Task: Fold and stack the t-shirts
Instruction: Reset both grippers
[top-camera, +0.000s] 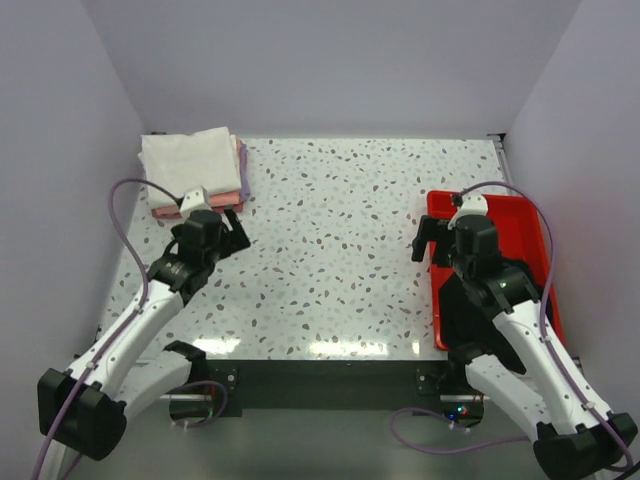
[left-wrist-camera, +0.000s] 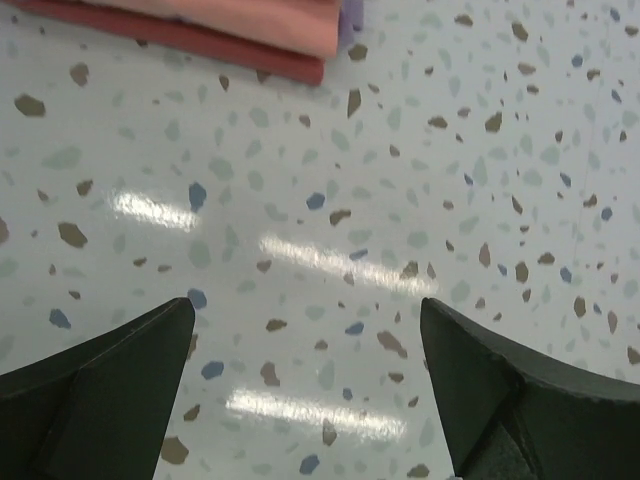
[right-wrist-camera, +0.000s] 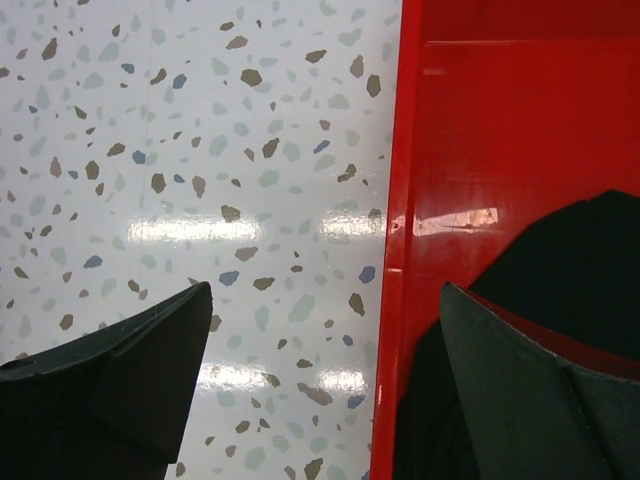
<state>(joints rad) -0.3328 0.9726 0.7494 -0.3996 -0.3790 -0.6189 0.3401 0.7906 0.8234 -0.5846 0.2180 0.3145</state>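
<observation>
My left claw hangs released, jaws wide, just off the near corner of the stack of t-shirts at the far left corner of the table. The cream-white tee lies on top and the salmon-pink one beneath it, with a lavender edge showing at the side. All look folded. My right claw, equally released, straddles the left rim of the red tray, where a dark shape I cannot identify lies. I judge the tees light, limp and apt to slide layer on layer. Any hold should pinch a folded edge through its full thickness, not a single ply.
</observation>
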